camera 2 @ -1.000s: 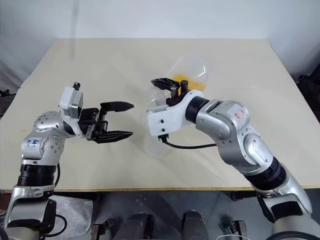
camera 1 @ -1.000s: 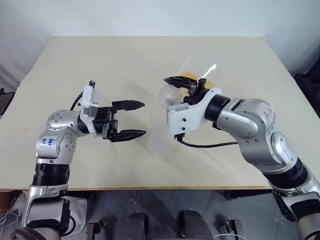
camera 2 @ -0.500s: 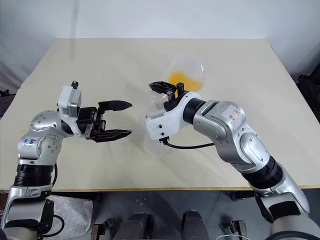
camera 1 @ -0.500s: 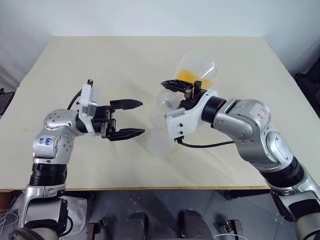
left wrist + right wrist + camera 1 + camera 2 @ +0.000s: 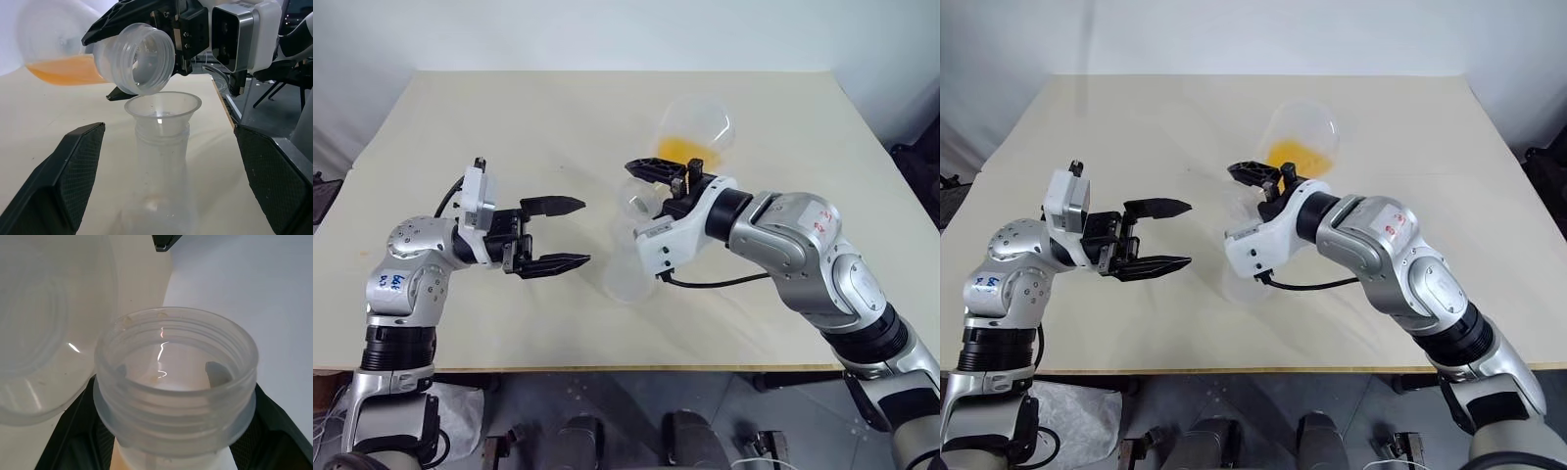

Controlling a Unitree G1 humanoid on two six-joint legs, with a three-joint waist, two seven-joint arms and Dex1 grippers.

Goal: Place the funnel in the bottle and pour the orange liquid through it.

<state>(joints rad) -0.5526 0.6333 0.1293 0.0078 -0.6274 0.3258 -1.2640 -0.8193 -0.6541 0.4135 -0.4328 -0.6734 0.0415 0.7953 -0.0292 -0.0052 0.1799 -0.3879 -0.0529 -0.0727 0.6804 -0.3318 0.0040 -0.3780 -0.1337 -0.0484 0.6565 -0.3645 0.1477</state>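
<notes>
Left gripper (image 5: 570, 233) hovers level over the table (image 5: 460, 117), jaws wide apart and empty, pointing right at the bottle (image 5: 628, 264) just beyond its fingertips. Bottle stands upright near the table's middle, apparently empty, with the funnel (image 5: 163, 105) seated in its neck. Right gripper (image 5: 658, 172) is clamped on the neck of a tilted flask (image 5: 697, 134), mouth just above the funnel. Orange liquid (image 5: 683, 150) sits in the flask's body, short of the mouth.
</notes>
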